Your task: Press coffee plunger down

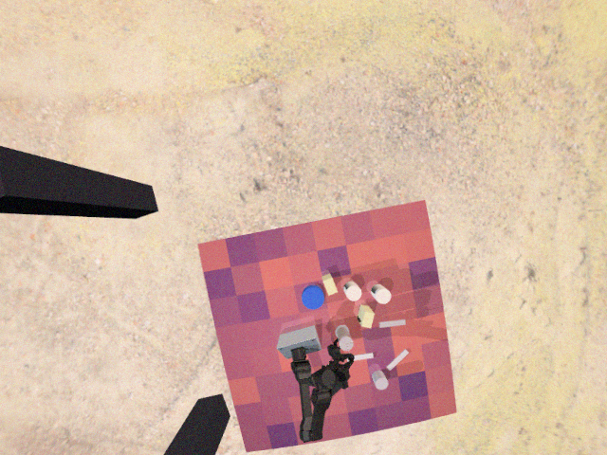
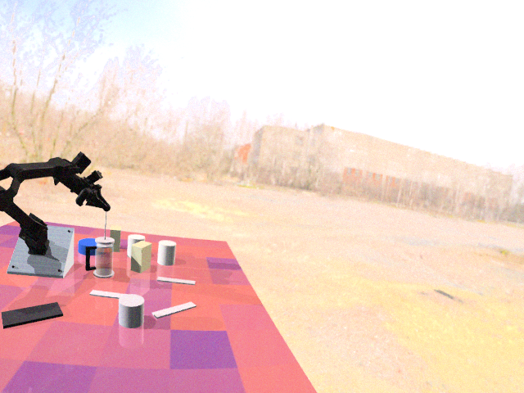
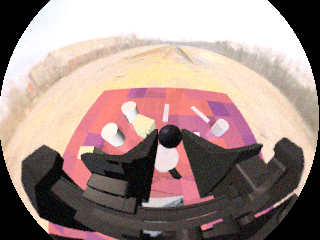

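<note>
Checkered pink-purple worktop [image 2: 198, 350] sat on open sandy ground; white cylinders [image 2: 131, 310] crowded around at three o'clock; tool [image 3: 170, 150] gripped the plunger knob [image 3: 170, 136].

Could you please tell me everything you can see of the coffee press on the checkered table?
The coffee press is a clear, glass-like cylinder with a pale lid and base ring and a black handle on its side. It stands upright on the red and purple table, close to the arm's grey base. A thin rod rises straight from the lid, fully raised, ending in a black knob. The gripper is shut on that knob, one finger on either side. Nothing else touches the press.
</note>
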Controlling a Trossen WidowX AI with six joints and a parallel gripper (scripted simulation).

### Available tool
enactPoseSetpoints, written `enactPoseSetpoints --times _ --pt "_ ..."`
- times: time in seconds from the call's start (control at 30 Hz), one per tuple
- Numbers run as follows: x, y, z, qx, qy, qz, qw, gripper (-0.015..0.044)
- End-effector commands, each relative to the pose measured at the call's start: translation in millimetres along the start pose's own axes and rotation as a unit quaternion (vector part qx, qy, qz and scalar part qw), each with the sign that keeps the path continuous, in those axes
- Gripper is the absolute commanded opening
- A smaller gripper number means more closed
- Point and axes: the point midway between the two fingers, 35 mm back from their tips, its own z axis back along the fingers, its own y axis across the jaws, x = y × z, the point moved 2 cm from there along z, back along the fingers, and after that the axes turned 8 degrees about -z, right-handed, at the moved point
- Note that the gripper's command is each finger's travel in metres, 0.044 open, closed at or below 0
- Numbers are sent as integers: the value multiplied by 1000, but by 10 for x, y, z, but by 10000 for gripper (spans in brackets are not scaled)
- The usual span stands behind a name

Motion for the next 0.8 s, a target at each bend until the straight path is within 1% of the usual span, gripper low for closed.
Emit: enactPoseSetpoints --times 0.0,0.77 --pt "-55 2 -43 0 3 0 1000 119" --pt "-358 2 -267 2 8 -1 1000 119"
